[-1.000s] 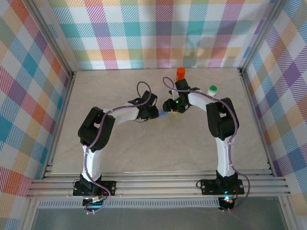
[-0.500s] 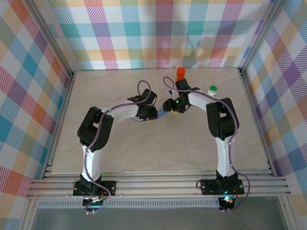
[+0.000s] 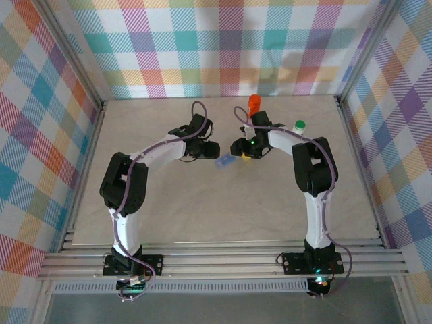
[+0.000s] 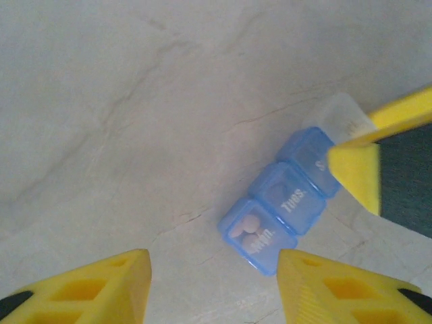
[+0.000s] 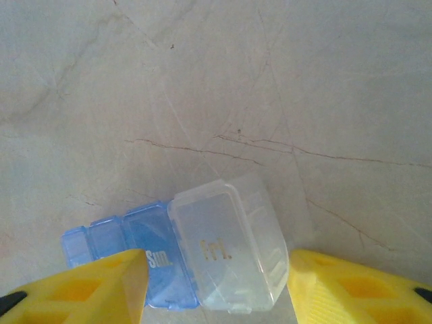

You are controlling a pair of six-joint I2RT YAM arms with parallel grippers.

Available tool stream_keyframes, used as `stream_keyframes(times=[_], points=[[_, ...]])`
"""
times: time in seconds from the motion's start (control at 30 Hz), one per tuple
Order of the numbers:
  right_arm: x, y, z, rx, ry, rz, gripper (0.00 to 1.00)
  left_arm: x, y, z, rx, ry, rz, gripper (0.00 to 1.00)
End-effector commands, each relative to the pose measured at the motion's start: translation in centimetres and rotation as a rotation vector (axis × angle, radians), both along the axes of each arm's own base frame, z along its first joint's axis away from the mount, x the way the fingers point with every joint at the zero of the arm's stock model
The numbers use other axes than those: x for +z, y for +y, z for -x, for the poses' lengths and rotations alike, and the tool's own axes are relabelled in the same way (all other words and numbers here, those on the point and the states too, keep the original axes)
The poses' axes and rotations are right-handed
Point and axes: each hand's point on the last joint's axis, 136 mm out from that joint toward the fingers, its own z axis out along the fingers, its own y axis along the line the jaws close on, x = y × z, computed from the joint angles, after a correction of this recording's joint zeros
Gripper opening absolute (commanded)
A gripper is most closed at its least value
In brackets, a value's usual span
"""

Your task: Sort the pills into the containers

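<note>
While my left tool [image 4: 212, 256] hangs released, its two yellow fingers spread over bare worktop [image 4: 135, 101], the blue pill box [image 4: 287, 199] lies just ahead of it and a little to the right, touching neither finger. From above, my left arm [image 3: 162, 150] rises from its base, bends at the elbow and stretches its forearm rightward over the middle of the worktop.

The box lies flat and aslant between my two tools. The compartment nearest the left tool shows a few pale round pills [image 4: 246, 226] inside. The next one reads "Tues". The other end carries a clear lid marked "Fri."

My right tool [image 5: 217, 256] is grasping that end, as far as I can judge. One finger lies against the blue "Sun." cell and the other close against the clear part's outer side. My right arm [image 3: 307, 165] stands up from its base and folds its forearm back toward the left.

Just behind the right tool the orange bottle [image 3: 254, 102] stands upright near the back wall. Farther right, the green-capped bottle [image 3: 299, 126] stands beside my right forearm.
</note>
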Motion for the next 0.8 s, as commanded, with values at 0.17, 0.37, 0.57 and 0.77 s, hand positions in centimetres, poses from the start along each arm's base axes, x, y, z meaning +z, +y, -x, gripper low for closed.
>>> stream_keyframes(times=[0.17,0.37,0.57,0.77], points=[[-0.6,-0.1,-1.1,0.011,-0.027,0.013,0.56,0.7,-3.3,-1.8,-0.238,-0.113,0.004,0.57],[-1.3,0.0,-0.8,0.019,-0.007,0.003,0.52,-1.2,-4.6,-2.0,-0.352,-0.103,-0.058,0.58],[-1.8,0.3,-0.4,0.029,0.016,-0.017,0.50,-2.4,-5.7,-1.0,-0.458,-0.091,-0.059,0.63],[-2.0,0.4,-0.2,0.032,0.027,-0.033,0.48,-4.3,-5.7,-0.5,-0.499,-0.043,-0.109,0.65]])
